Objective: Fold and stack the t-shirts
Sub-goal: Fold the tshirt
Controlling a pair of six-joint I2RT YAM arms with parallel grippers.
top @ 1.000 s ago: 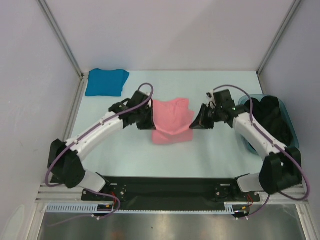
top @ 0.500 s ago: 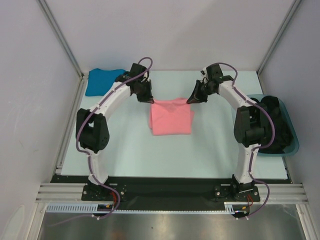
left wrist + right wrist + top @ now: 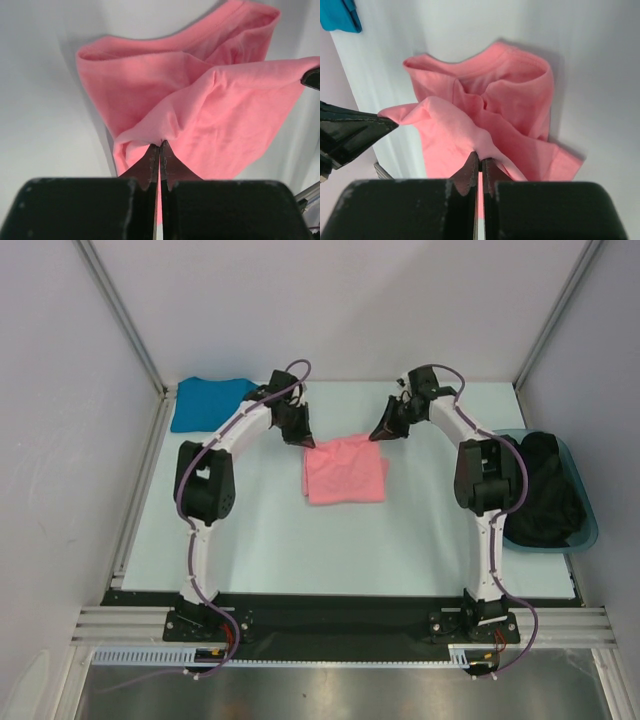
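Both hands are clenched on the salmon pink t-shirt point(image 3: 345, 472). The left hand point(image 3: 300, 436) pinches its upper-left corner and the right hand point(image 3: 384, 432) its upper-right one, each pair of jaws shut tight on a fold of cloth, as the wrist views show. The shirt sits mid-frame on the pale surface point(image 3: 260, 540), partly folded. Its held edge runs left to right between the two hands, and the rest lies below them, toward the bottom of the frame. The teal-blue t-shirt point(image 3: 208, 402) lies folded in the upper left of the frame, nearer the left hand. I'd guess the stack gets made there, so the pink one would have to travel up and left
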